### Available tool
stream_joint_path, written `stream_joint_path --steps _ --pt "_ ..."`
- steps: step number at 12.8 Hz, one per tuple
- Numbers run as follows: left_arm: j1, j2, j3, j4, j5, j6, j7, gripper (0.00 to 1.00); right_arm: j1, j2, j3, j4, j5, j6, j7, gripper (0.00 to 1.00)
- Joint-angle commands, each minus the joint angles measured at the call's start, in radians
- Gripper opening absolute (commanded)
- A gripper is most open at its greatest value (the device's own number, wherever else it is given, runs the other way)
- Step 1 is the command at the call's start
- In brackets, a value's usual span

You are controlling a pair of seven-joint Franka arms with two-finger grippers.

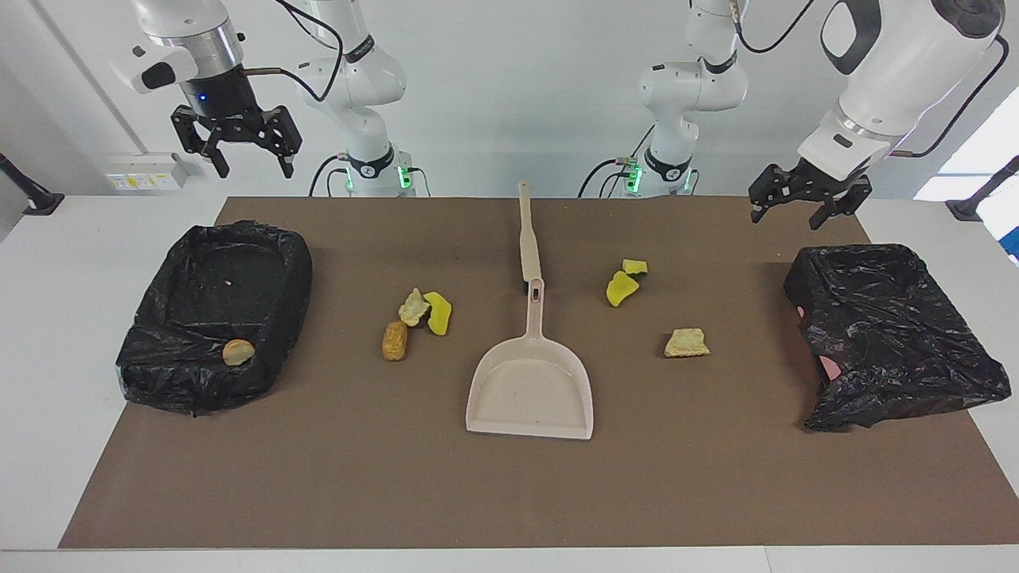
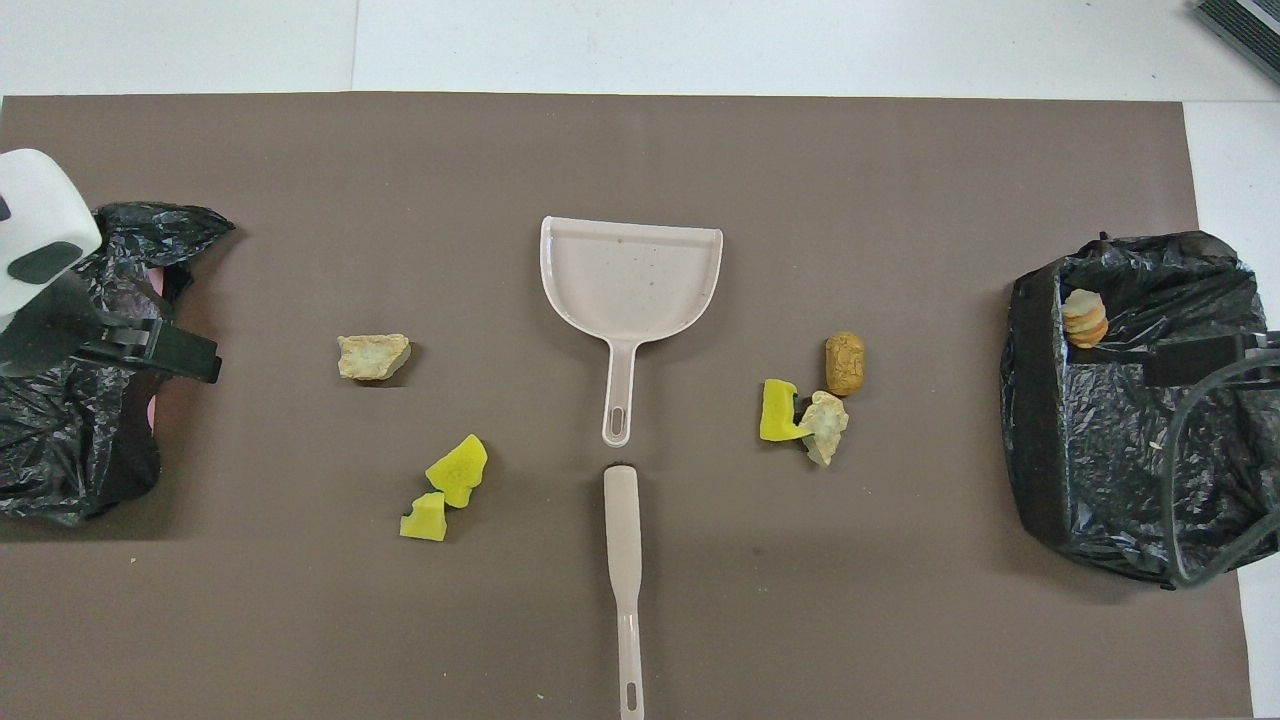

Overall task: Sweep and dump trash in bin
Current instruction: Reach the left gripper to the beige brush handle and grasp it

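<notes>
Trash lies on the brown mat in two groups, either side of the beige dustpan (image 1: 532, 390). Toward the right arm's end are a yellow sponge chunk (image 1: 438, 312), a pale lump (image 1: 413, 306) and an orange-brown lump (image 1: 394, 340). Toward the left arm's end are two yellow chunks (image 1: 622, 287) and a pale lump (image 1: 686, 343). A black-bagged bin (image 1: 215, 314) holding a round scrap (image 1: 238, 351) sits under my raised, open right gripper (image 1: 255, 169). My left gripper (image 1: 786, 219) hangs open and empty over the mat beside the other bagged bin (image 1: 884, 334).
The beige-handled brush (image 1: 527, 239) lies end to end with the dustpan's handle, nearer to the robots. The bag on the bin at the left arm's end is crumpled over its top. Bare mat stretches from the dustpan's mouth to the edge farthest from the robots.
</notes>
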Motion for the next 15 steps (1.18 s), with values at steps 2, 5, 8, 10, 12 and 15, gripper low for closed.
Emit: stream_joint_path --steps 2,5,8,10,12,15 --pt "-0.090 -0.052 0.011 -0.103 -0.007 0.056 -0.058 1.00 -0.010 -0.021 -0.003 -0.018 0.023 -0.013 -0.028 1.00" --pt "-0.204 -0.092 0.011 -0.194 -0.007 0.102 -0.175 1.00 -0.008 -0.030 -0.002 -0.030 0.023 -0.019 -0.026 1.00" --pt "-0.311 -0.160 0.011 -0.315 -0.048 0.161 -0.250 1.00 -0.010 -0.030 -0.003 -0.028 0.023 -0.016 -0.028 1.00" --pt "-0.369 -0.169 0.011 -0.375 -0.088 0.195 -0.254 1.00 -0.010 -0.030 -0.003 -0.021 0.018 -0.018 -0.026 1.00" --pt "-0.454 -0.171 0.011 -0.431 -0.096 0.253 -0.290 1.00 -0.010 -0.031 -0.006 -0.018 0.014 -0.015 -0.028 1.00" --pt "-0.581 -0.157 0.011 -0.520 -0.100 0.375 -0.428 1.00 -0.002 -0.034 -0.003 -0.031 0.011 -0.013 -0.054 1.00"
